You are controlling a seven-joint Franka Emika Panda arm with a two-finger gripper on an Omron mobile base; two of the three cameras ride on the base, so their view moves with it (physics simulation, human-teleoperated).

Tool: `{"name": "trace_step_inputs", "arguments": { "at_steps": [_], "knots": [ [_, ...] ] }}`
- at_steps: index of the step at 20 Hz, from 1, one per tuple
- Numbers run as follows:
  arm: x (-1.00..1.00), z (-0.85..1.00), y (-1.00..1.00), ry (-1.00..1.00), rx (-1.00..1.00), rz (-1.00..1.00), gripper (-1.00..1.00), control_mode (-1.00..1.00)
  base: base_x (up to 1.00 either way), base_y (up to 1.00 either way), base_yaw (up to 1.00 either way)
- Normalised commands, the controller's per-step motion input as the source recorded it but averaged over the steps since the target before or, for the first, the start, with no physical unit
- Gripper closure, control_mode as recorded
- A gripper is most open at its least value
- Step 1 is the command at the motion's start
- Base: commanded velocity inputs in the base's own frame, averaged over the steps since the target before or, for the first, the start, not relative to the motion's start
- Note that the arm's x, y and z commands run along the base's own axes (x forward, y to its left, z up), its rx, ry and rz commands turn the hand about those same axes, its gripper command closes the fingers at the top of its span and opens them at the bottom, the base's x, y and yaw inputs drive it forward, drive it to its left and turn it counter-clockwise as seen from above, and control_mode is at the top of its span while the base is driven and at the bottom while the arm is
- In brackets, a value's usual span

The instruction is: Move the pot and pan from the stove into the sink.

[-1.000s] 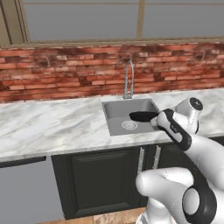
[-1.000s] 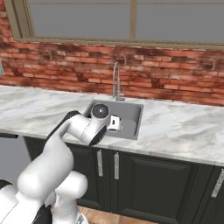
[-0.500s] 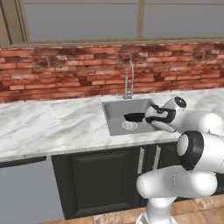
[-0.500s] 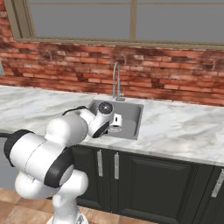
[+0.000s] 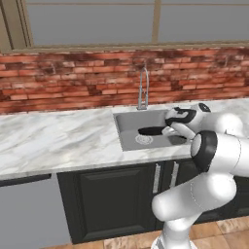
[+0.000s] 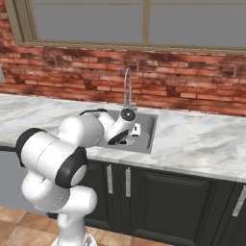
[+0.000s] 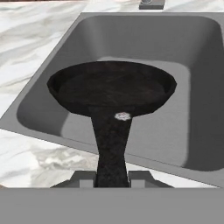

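The pan [image 7: 111,85], small, round and black, hangs level over the sink [image 7: 144,39], casting a shadow on the basin floor. My gripper [image 7: 111,177] is shut on the pan's thin handle, which runs down between the fingertips. From the left base view the pan [image 5: 151,130] sits over the basin's middle, just left of my gripper [image 5: 170,128], inside the sink [image 5: 127,121]. In the right base view the hand [image 6: 126,130] reaches over the sink [image 6: 147,129] with the pan [image 6: 116,139] dark below it. The pot and the stove are out of view.
A tall arched faucet [image 5: 142,87] stands at the back of the sink, against the brick wall. The drain [image 5: 143,140] lies under the pan. White marble counter [image 5: 58,141] stretches left and right [image 6: 202,141], with dark cabinets below.
The arm has folded its elbow back toward the base while the hand edged left. The pan has stayed in the grip and drifted slightly lower over the basin.
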Motion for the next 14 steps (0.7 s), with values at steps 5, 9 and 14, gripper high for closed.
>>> {"name": "trace_step_inputs", "arguments": {
  "at_steps": [5,9,14],
  "knots": [
    [0.07,-0.03,-0.04,0.0,0.0,0.02,1.0,-1.0,0.0,0.0,0.0],
    [0.36,-0.27,0.0,0.03,0.0,0.0,1.0,-1.0,0.0,0.0,0.0],
    [0.59,-0.36,0.0,0.01,0.0,0.0,1.0,-1.0,0.0,0.0,0.0]
  ]
}}
